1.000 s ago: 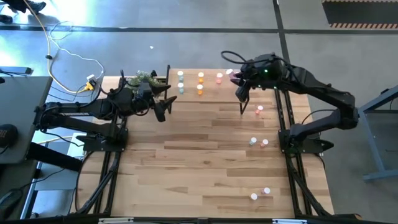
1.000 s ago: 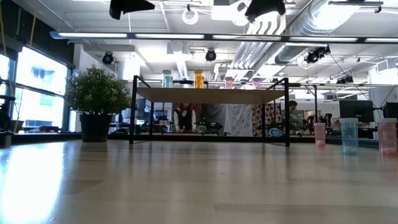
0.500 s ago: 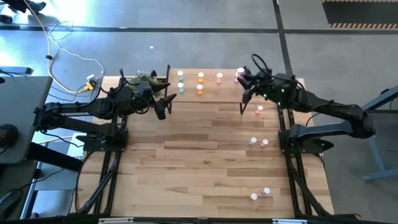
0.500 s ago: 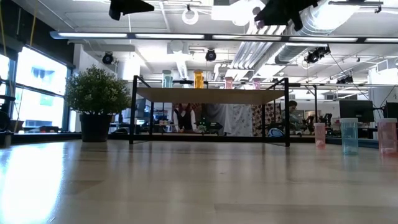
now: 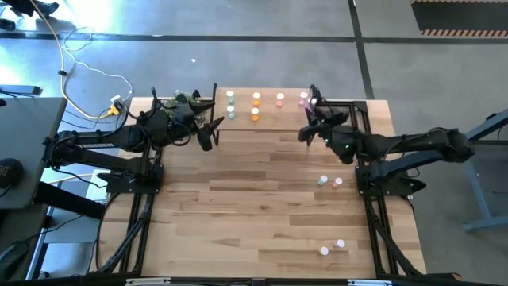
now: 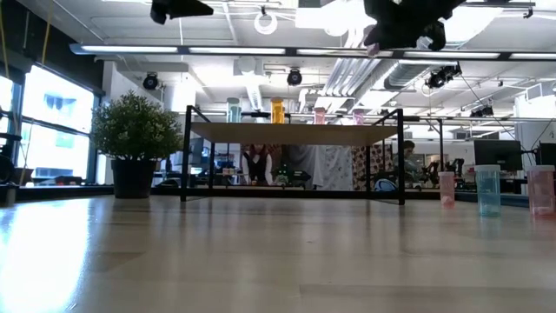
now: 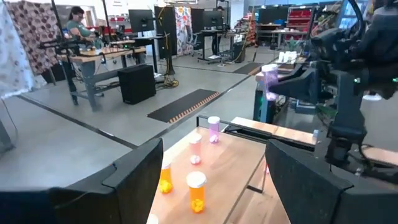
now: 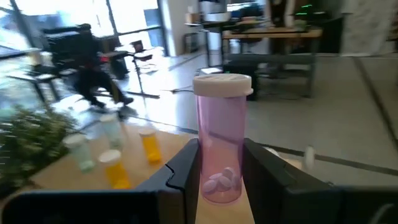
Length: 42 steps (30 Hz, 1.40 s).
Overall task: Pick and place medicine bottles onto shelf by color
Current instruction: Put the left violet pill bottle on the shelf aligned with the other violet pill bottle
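Right end effector (image 8: 214, 171) is closed on a pink medicine bottle (image 8: 221, 137), carried upright above the shelf (image 5: 270, 111) at its right end. Left end effector (image 5: 208, 131) waits wide open, empty. Risk: descending off-line would topple the pink bottles (image 5: 303, 98) already standing there

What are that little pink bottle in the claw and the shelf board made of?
The pink bottle looks like see-through tinted plastic: white pills show through its wall, under an opaque white matte cap. The right gripper holds it. The shelf board looks like pale unfinished wood on thin black legs, probably metal.
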Motion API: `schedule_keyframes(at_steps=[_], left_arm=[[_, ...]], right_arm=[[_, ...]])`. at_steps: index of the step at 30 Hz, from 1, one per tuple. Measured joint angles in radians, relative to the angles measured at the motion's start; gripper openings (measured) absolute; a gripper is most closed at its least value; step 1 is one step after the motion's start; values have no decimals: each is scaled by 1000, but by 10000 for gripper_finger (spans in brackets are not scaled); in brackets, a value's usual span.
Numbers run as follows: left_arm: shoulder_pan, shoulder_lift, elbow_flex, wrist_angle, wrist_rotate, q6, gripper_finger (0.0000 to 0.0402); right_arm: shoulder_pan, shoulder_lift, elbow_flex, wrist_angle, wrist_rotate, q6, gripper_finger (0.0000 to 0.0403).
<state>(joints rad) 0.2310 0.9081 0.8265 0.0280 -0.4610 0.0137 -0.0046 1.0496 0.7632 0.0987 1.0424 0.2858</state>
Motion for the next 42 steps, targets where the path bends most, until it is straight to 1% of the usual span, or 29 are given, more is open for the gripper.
schedule_keyframes(at_steps=[4,8,12,16,20,27,30,37,42], left_arm=[[0,0,0,0,-2,50,275],[0,0,0,0,-33,83,275],[0,0,0,0,-59,88,275],[0,0,0,0,-82,109,275],[0,0,0,0,-82,138,275],[0,0,0,0,-82,138,275],[0,0,0,0,-82,145,275],[0,0,0,0,-82,173,275],[0,0,0,0,-82,174,275]], right_arm=[[40,79,-1,19,124,57,92],[52,164,-1,89,190,76,92],[54,250,-1,205,248,75,92],[54,352,-1,296,345,88,92],[53,437,-1,339,423,127,92],[48,515,-1,345,476,220,92],[36,541,-1,347,475,253,92],[-3,587,-1,348,438,258,92],[-27,589,-1,347,437,256,92]])
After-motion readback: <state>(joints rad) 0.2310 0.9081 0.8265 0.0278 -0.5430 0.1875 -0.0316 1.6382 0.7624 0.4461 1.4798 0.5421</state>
